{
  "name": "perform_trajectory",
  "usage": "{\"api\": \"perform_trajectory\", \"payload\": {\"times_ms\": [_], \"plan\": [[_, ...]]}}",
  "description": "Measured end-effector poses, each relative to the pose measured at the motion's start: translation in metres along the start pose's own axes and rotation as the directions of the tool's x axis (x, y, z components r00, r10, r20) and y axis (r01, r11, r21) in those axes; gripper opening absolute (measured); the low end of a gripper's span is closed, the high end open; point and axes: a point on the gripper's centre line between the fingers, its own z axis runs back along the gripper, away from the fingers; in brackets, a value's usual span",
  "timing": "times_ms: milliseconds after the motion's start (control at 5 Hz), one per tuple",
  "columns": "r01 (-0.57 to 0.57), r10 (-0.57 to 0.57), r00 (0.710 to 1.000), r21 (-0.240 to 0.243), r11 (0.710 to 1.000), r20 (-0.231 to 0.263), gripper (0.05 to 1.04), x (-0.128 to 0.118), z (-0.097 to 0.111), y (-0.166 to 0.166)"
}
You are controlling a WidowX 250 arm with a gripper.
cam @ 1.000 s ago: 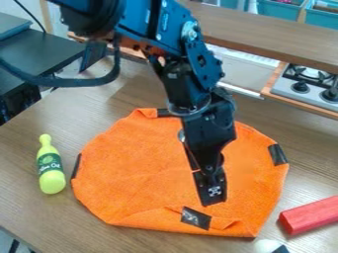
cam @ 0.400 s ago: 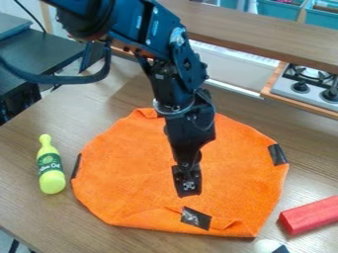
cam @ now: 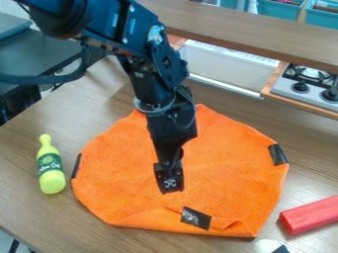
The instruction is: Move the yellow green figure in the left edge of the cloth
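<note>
Shifted toward the yellow-green bottle [cam: 51, 170]: end effector [cam: 170, 185], above the orange cloth [cam: 231, 163]; released or clenched, cannot tell. Bottle on surface [cam: 63, 220], left of cloth, strip of surface between. Arm [cam: 155, 89] hides part of cloth's far edge. Red block [cam: 310, 215] cut off right.

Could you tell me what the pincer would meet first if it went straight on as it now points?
Probably the orange cloth below the pincer, though the slanted view leaves the exact spot unclear.
</note>
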Motion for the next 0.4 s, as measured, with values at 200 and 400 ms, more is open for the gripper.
{"api": "perform_trajectory", "payload": {"times_ms": [200,400], "plan": [[-0.007,0.007,1.0,-0.007,1.0,-0.006,0.999,-0.007,-0.002,0.004],[0.037,-0.037,0.999,-0.065,0.997,0.0,0.999,-0.013,-0.017,0.003]]}}
